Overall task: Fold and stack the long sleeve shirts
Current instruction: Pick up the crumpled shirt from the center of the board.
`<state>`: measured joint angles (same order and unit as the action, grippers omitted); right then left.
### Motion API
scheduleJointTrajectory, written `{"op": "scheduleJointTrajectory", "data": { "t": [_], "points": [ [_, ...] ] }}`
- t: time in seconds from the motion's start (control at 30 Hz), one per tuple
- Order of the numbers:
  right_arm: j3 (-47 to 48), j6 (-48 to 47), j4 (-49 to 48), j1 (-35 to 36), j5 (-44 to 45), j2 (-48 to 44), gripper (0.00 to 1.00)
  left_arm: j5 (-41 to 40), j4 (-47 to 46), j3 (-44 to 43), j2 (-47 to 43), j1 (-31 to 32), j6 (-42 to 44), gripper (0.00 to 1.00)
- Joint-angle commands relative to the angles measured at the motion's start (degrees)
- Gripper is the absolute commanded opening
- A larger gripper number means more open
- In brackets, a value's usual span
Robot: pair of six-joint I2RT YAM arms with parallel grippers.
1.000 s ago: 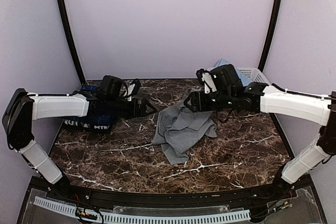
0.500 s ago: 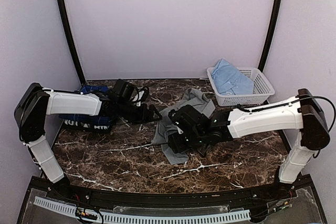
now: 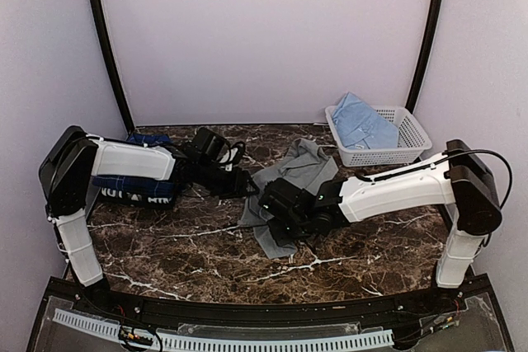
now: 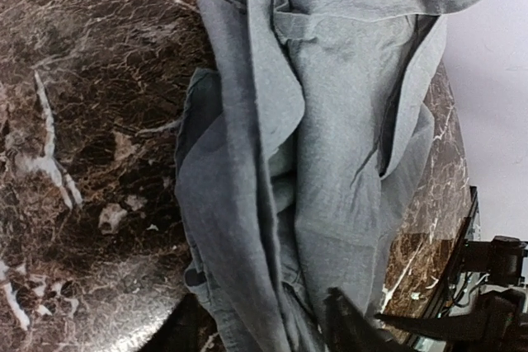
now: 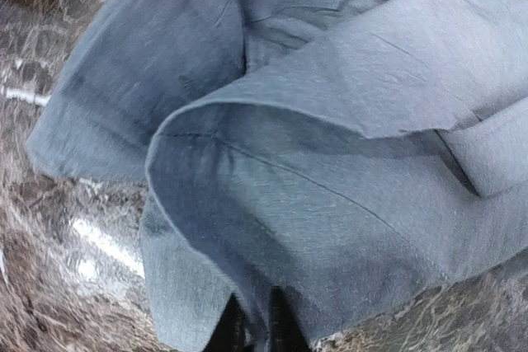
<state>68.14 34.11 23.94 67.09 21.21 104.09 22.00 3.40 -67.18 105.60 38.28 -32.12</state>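
Note:
The grey long sleeve shirt (image 3: 299, 177) lies crumpled at the table's middle. It fills the left wrist view (image 4: 330, 121) and the right wrist view (image 5: 330, 121). My left gripper (image 3: 246, 185) is at the shirt's left edge. Its jaws (image 4: 262, 327) stand apart astride a bunched fold. My right gripper (image 3: 276, 216) is low on the shirt's near part, and its fingers (image 5: 257, 331) are pinched on a cloth fold. The navy plaid shirt (image 3: 132, 191) lies at the left under my left arm. The light blue shirt (image 3: 359, 119) sits in the basket.
A white lattice basket (image 3: 404, 142) stands at the back right. Dark marble tabletop (image 3: 165, 245) shows in front and to the left of the grey shirt. Black frame posts (image 3: 107, 47) rise at both back corners.
My right arm swung from near the basket down onto the grey shirt's near part and its jaws closed on cloth. My left gripper reached right to the shirt's edge, its jaws narrowing.

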Motion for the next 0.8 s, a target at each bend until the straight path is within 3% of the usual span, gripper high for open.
{"op": "scheduleJointTrajectory", "data": {
  "t": [0.0, 0.03, 0.1, 0.13, 0.47, 0.77],
  "points": [
    [1.9, 1.0, 2.6, -0.2, 4.4, -0.9, 0.00, -0.7, 3.4, -2.8, 0.7, 0.4, 0.8, 0.31],
    [1.9, 1.2, 3.5, -0.7, 5.2, -1.7, 0.00, -1.9, 5.7, -3.7, 0.6, 0.4, 0.9, 0.17],
    [1.5, 1.5, 5.7, -1.9, 6.8, -3.9, 0.00, -4.6, 9.8, -4.6, -0.8, 0.4, 2.1, 0.02],
    [1.1, 1.8, 6.8, -3.1, 7.6, -5.3, 0.00, -5.5, 11.2, -4.6, -2.6, 0.4, 3.1, 0.01],
    [-4.3, -0.2, 15.0, -14.2, 11.3, -19.8, 0.00, -10.0, 28.5, 0.7, -17.1, 0.4, 6.9, 0.00],
    [-9.6, -1.8, 16.3, -22.8, 11.5, -28.4, 0.00, -4.4, 35.9, 12.4, -28.6, 0.4, 4.3, 0.00]
  ]
}}
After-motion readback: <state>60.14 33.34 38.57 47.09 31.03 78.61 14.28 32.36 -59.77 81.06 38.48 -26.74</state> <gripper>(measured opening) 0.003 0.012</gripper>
